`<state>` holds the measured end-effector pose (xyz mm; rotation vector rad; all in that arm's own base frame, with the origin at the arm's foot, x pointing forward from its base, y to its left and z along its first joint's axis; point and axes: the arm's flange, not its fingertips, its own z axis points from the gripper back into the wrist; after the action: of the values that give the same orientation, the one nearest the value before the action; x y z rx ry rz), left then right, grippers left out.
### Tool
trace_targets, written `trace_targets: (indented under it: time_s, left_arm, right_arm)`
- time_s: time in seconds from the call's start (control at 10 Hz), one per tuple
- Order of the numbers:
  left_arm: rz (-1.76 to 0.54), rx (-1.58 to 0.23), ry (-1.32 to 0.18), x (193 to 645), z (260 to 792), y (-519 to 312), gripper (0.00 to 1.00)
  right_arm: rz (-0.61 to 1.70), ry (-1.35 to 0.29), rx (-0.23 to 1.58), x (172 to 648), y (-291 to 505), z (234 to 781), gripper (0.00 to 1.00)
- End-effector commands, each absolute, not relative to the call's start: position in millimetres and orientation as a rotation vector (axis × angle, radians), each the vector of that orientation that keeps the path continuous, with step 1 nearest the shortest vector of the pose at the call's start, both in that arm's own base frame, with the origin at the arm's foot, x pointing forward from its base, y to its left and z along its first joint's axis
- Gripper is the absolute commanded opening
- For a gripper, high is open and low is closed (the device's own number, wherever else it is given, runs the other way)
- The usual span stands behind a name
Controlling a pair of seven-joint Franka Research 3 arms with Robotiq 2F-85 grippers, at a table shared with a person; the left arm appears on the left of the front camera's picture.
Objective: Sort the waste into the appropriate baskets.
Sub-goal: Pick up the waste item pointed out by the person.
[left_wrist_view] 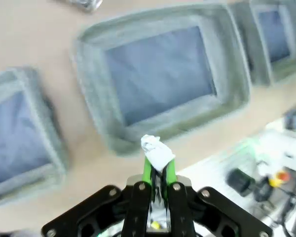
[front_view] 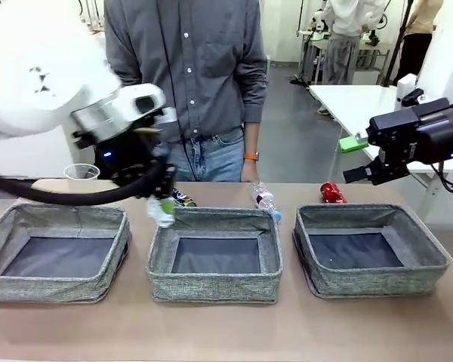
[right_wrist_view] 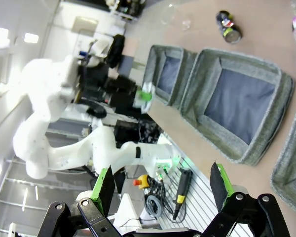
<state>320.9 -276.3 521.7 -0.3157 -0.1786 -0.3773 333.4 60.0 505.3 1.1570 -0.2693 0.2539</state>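
In the front view the left gripper [front_view: 163, 202] is seen closed on a white paper wad [front_view: 160, 213], which is held in the air at the far left corner of the middle basket [front_view: 215, 288]. The grip is made plainer in the left wrist view. There the wad is pinched between the green pads, its crumpled top stands out beyond the fingertips, and a blurred basket rim is seen behind it.

The right gripper [front_view: 368, 173] is held open in the air over the right end of the counter [front_view: 226, 332]. Its spread fingers are shown from close by in the right wrist view, where the left arm can also be made out farther off.

Three grey baskets are set in a row on the counter, with the left basket [front_view: 53, 286] and the right basket [front_view: 377, 280] on either side of the middle one. Behind them, in front of a person [front_view: 189, 68], an upright clear cup [front_view: 81, 173], a dark can [front_view: 183, 197], a plastic bottle [front_view: 264, 198] and a red can [front_view: 332, 193] are seen on the counter. The bottle's pink label is made out in the right wrist view, at the picture's edge.
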Motion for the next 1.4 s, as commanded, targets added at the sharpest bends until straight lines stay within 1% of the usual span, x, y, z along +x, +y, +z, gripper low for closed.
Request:
trace_targets:
  time_s: [0.0, 0.1, 0.3, 0.4, 0.5, 0.7, 0.8, 0.9, 1.1, 1.2, 1.3]
  left_arm:
    - [-0.365, -0.121, -0.171, 305, 584, -361, 0.09]
    - [-0.269, -0.079, -0.199, 291, 605, -389, 0.09]
    - [-0.249, 0.049, -0.309, 275, 651, -420, 0.09]
    - [-0.253, 0.108, -0.311, 270, 670, -426, 0.09]
    - [-0.213, 0.152, -0.348, 268, 686, -430, 0.09]
    - [-0.17, 0.222, -0.344, 274, 700, -433, 0.09]
    - [-0.194, 0.184, -0.306, 275, 708, -437, 0.09]
    - [-0.179, 0.178, -0.325, 276, 715, -440, 0.09]
    - [-0.207, 0.13, -0.302, 280, 734, -443, 0.09]
    - [-0.264, 0.09, -0.234, 285, 740, -444, 0.09]
    - [-0.225, 0.063, -0.245, 293, 745, -442, 0.09]
  right_arm:
    - [0.24, -0.273, 1.183, 335, 63, 509, 1.0]
    - [0.24, -0.273, 1.183, 335, 63, 509, 1.0]
    - [0.24, -0.273, 1.183, 335, 63, 509, 1.0]
    - [0.24, -0.273, 1.183, 335, 63, 509, 1.0]
    - [0.24, -0.273, 1.183, 335, 63, 509, 1.0]
    - [0.24, -0.273, 1.183, 335, 63, 509, 1.0]
    - [0.24, -0.273, 1.183, 335, 63, 509, 1.0]
    - [0.24, -0.273, 1.183, 335, 63, 509, 1.0]
    - [0.24, -0.273, 1.183, 335, 63, 509, 1.0]
    - [0.24, -0.273, 1.183, 335, 63, 509, 1.0]
    - [0.24, -0.273, 1.183, 335, 63, 509, 1.0]
